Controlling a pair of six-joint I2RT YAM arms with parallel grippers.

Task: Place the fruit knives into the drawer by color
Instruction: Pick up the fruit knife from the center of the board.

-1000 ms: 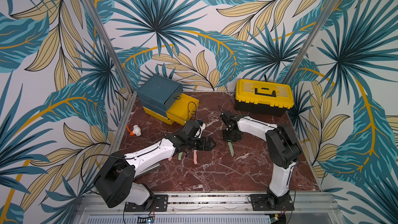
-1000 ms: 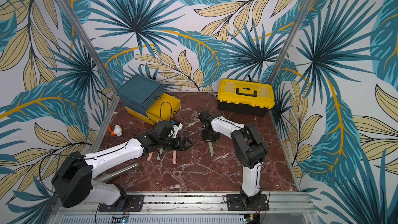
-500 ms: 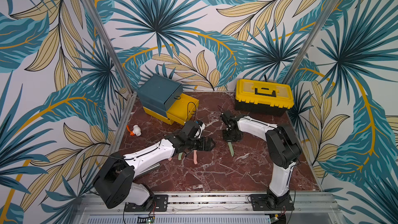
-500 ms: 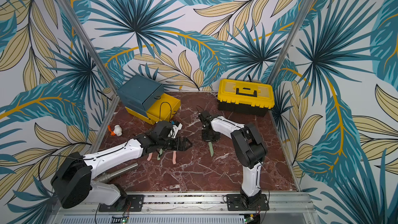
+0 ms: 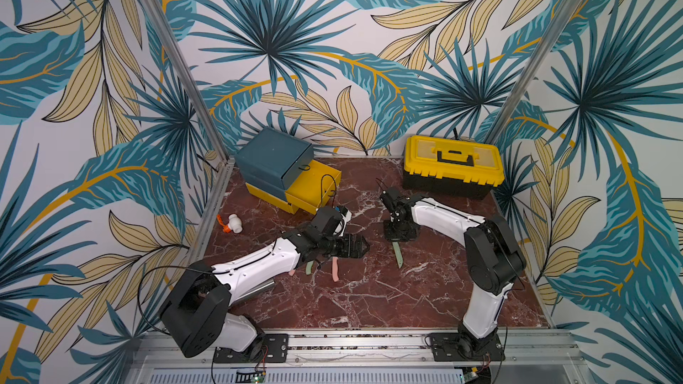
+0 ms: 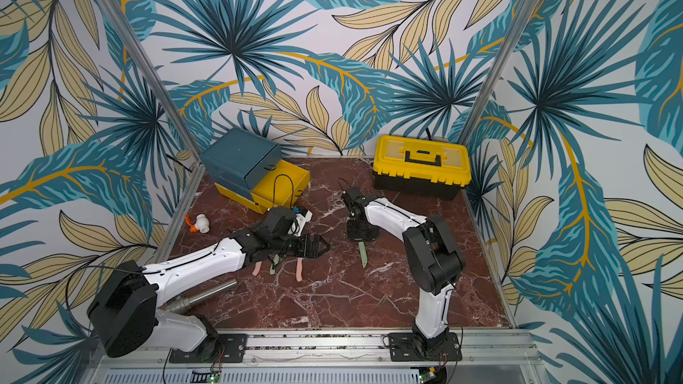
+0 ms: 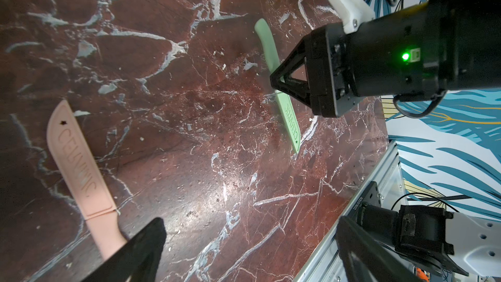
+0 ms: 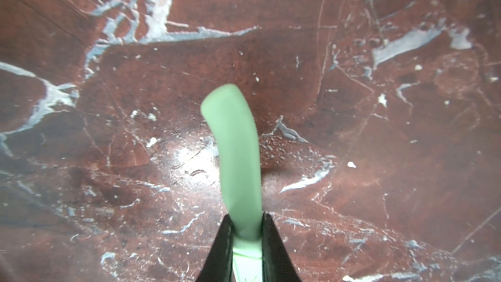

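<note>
The drawer (image 5: 275, 164) (image 6: 242, 160), a dark teal chest, stands at the back left with one yellow drawer (image 5: 312, 186) pulled out. My right gripper (image 5: 397, 240) (image 6: 361, 239) (image 8: 248, 221) is shut on a sage green knife (image 5: 398, 257) (image 6: 364, 256) (image 8: 235, 153) (image 7: 288, 116), held low over the marble with its blade toward the front. My left gripper (image 5: 364, 247) (image 6: 322, 247) (image 7: 252, 229) hangs open and holds nothing. A pink knife (image 5: 335, 270) (image 6: 299, 270) (image 7: 81, 169) lies beside it. A second green knife (image 5: 308, 268) (image 6: 272, 267) and another pink knife (image 5: 292, 272) (image 6: 257, 270) are partly hidden under the left arm.
A yellow toolbox (image 5: 452, 164) (image 6: 421, 164) with a black handle stands at the back right. A steel cylinder (image 5: 255, 289) (image 6: 207, 291) lies beside the left arm near the front. A white and orange fitting (image 5: 231, 223) (image 6: 199, 224) sits by the left wall.
</note>
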